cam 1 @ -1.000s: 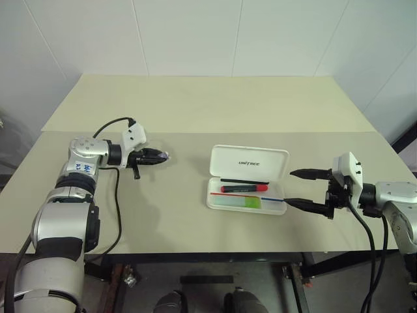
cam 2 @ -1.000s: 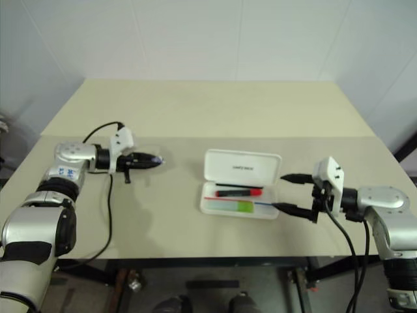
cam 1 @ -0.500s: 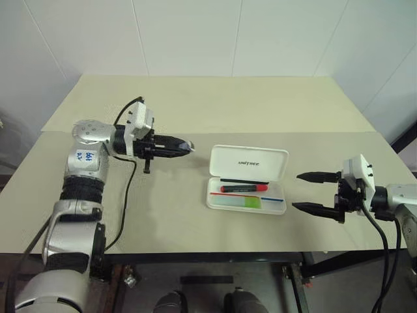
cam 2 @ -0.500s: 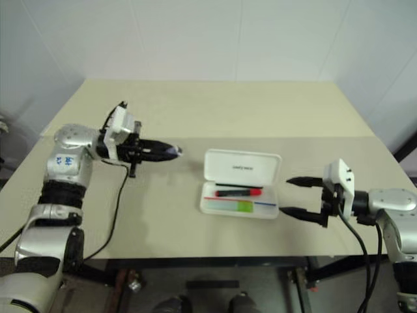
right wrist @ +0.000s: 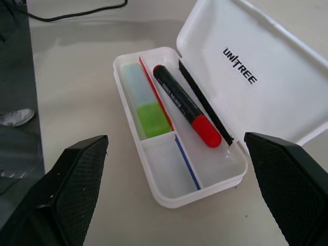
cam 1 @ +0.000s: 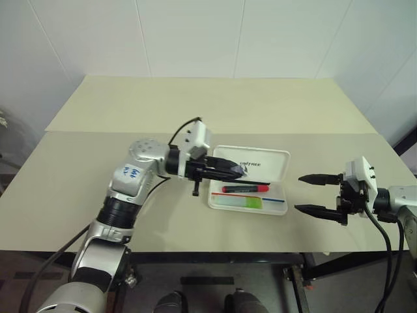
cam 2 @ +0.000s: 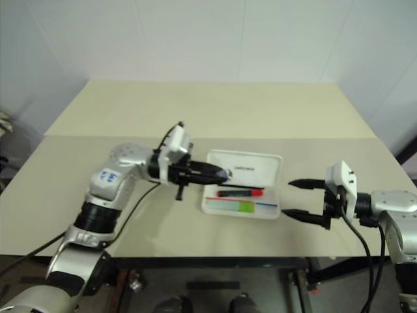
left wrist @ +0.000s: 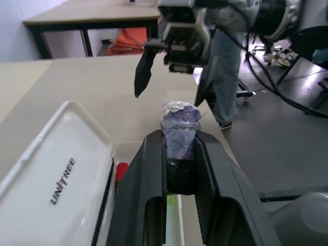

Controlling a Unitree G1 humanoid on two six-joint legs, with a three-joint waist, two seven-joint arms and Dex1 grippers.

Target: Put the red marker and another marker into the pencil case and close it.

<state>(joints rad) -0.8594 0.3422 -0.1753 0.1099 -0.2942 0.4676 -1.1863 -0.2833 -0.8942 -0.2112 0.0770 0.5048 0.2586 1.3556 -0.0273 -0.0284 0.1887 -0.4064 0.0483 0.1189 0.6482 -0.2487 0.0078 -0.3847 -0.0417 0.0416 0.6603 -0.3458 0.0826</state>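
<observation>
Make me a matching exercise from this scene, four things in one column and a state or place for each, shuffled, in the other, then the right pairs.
1. red marker
2. green block
3. pencil case
4. right pincer

A. open, beside the case
B. lid up
C. in the case's front slot
D. in the case, nearer the lid

Pairs: 1-D, 2-C, 3-B, 4-A

The white hard plastic hinged pencil case (right wrist: 215, 169) lies open on the beige table (cam 1: 195, 104), lid behind; short red-capped marker (right wrist: 187, 106) and pale green block (right wrist: 146, 105) lie side by side inside.
</observation>
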